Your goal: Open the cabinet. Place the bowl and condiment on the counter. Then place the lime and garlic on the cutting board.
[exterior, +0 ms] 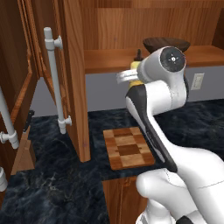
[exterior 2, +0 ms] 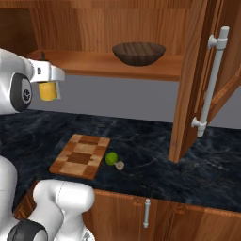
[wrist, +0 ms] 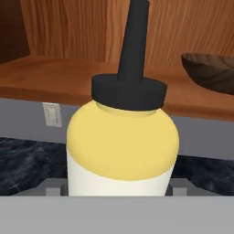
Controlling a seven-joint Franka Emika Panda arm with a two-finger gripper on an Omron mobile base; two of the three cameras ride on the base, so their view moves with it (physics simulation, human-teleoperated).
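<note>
The claw (exterior 2: 48, 84) is grasping the condiment (wrist: 122, 146), a small yellow bottle with a dark pointy cap. The bottle sits upright in the claw, out in front of the open cabinet (exterior 2: 188, 70) and up above the worktop (exterior 2: 141, 136).

The step now, I think, is to put the bottle down on the worktop. To do it well, keep the bottle straight so it does not tip. Bring it down slowly onto a bare spot, away from the cutting board (exterior 2: 81, 156). Let go only when its bottom sits flat.

The bowl (exterior 2: 139, 52) waits on the cabinet shelf. The lime (exterior 2: 111, 158) and the garlic (exterior 2: 120, 165) lie on the worktop just beside the board.
</note>
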